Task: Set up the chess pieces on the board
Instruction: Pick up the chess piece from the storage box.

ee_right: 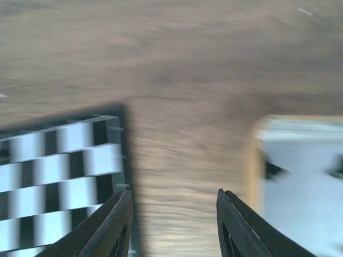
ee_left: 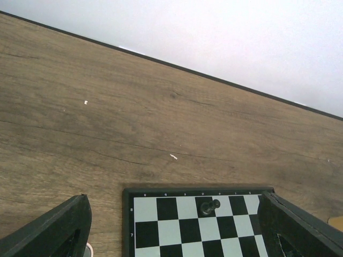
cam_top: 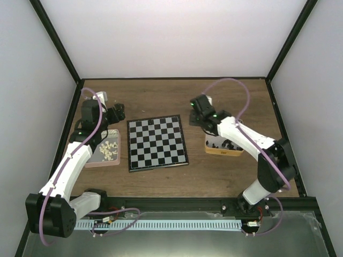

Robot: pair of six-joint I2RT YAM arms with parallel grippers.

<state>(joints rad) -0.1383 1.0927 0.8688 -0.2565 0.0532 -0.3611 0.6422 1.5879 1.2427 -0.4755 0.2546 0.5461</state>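
Mid-frame on the grainy wood table point(cam_top: 214, 91), glossy checkered board point(cam_top: 157, 143), one knobby black piece point(ee_left: 210, 205); left claw point(cam_top: 117, 113) and right claw point(ee_right: 174, 214) both gape empty.

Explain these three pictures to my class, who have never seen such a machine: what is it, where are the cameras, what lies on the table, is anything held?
Two white robot arms sit at a brown wooden table. One picture looks down from above; the others come from cameras on each wrist. Between the arms lies the black-and-silver checked chessboard, with one tiny black chess piece on it. A pink tray holds pale pieces, a tan-rimmed box black pieces. The left gripper and right gripper are open, holding nothing.
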